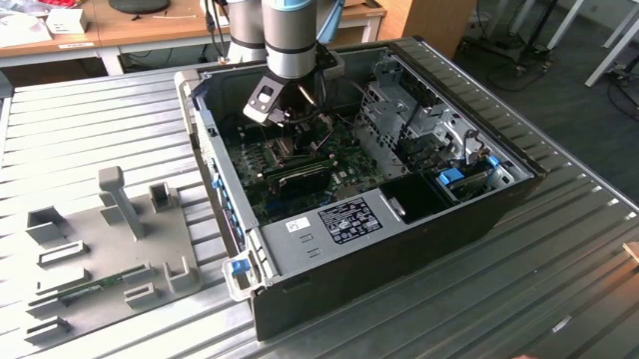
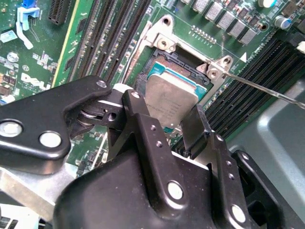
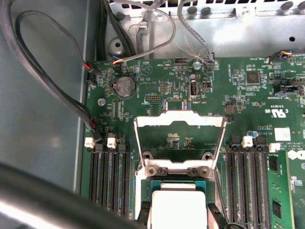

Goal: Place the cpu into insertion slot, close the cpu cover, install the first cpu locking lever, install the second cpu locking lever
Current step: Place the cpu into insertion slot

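My gripper (image 1: 289,138) reaches down into the open computer case, over the green circuit board. In both wrist views its black fingers (image 2: 138,112) flank the cpu (image 2: 171,95), a pale silvery square chip, and press on two opposite edges. The chip hangs just over the insertion slot (image 2: 172,61), whose dark contact field and silvery rim show beyond it. The cpu cover (image 3: 181,116) stands open, swung up on its hinge behind the slot, with the cpu (image 3: 178,207) and gripper (image 3: 178,213) in front of it. A thin locking lever (image 2: 267,90) sticks out to one side.
Long black memory slots (image 3: 107,176) run along both sides of the socket. Loose cables (image 3: 57,86) lie by the board's edge and the case wall (image 1: 205,134) is close. A grey fixture plate (image 1: 110,254) with a memory stick lies at the exterior view's left.
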`<action>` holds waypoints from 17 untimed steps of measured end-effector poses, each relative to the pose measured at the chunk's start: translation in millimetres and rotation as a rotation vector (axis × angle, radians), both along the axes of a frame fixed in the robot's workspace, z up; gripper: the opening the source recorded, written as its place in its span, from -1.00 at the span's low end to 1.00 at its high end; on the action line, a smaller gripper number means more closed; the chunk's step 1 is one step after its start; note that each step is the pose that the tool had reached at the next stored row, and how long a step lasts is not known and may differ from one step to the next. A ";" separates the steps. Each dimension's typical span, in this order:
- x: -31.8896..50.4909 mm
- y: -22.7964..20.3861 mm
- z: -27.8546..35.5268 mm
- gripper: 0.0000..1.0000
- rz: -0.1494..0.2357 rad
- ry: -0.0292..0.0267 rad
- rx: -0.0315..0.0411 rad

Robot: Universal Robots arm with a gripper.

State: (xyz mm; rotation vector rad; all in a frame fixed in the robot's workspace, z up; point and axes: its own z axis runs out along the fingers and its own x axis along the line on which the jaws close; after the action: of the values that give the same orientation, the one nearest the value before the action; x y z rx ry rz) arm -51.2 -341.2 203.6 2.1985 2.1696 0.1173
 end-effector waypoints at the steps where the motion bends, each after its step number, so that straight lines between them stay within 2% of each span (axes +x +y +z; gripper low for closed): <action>1: 0.0 0.0 -0.2 0.08 0.000 -0.0001 0.0002; 17: -0.2 0.0 -4.0 0.08 0.000 -0.0001 0.0001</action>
State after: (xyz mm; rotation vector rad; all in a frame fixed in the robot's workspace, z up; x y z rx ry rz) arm -51.4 -341.2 199.6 2.1985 2.1696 0.1176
